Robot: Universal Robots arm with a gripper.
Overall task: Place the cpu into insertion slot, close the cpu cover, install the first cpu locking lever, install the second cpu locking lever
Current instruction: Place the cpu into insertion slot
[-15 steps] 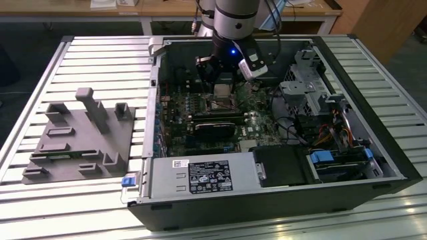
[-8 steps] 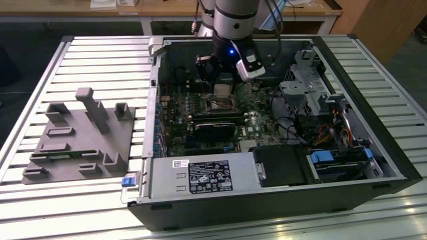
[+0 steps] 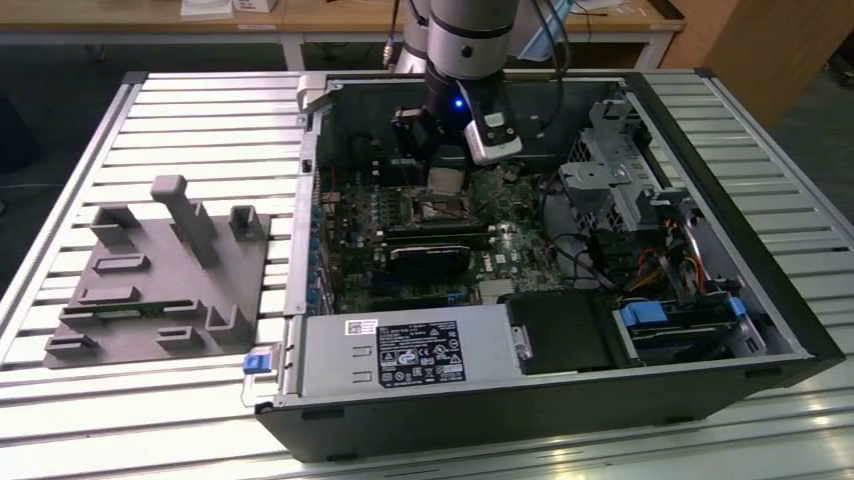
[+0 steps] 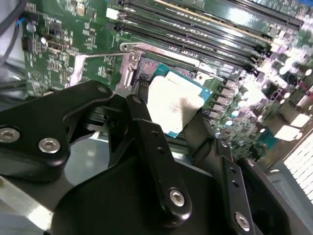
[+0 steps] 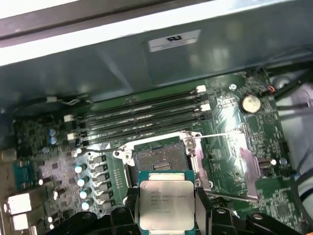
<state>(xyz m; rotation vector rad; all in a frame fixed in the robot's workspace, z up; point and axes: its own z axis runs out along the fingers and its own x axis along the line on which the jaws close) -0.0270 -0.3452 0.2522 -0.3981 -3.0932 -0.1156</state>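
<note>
My gripper (image 5: 165, 215) is shut on the cpu (image 5: 165, 203), a small square chip with a pale grey metal face on a green edge, pinched at two opposite sides by the black fingers (image 4: 146, 132). The cpu (image 4: 173, 105) hangs a little above the board, beside the insertion slot (image 5: 159, 164) rather than over its middle. The slot's silvery frame stands open, with its dark centre bare. The metal cover (image 5: 242, 164) lies flipped open next to the slot, and a thin lever (image 5: 217, 134) sticks out sideways. In the exterior view the gripper (image 3: 447, 168) holds the cpu (image 3: 445, 179) just behind the insertion slot (image 3: 441, 210).
Memory slots (image 5: 142, 115) run alongside the socket, and a coin battery (image 5: 251, 102) sits nearby. A long black card (image 3: 427, 262), the white-labelled power supply box (image 3: 414, 352) and drive cages (image 3: 614, 180) crowd the case. A grey fixture (image 3: 160, 275) lies at the exterior view's left.
</note>
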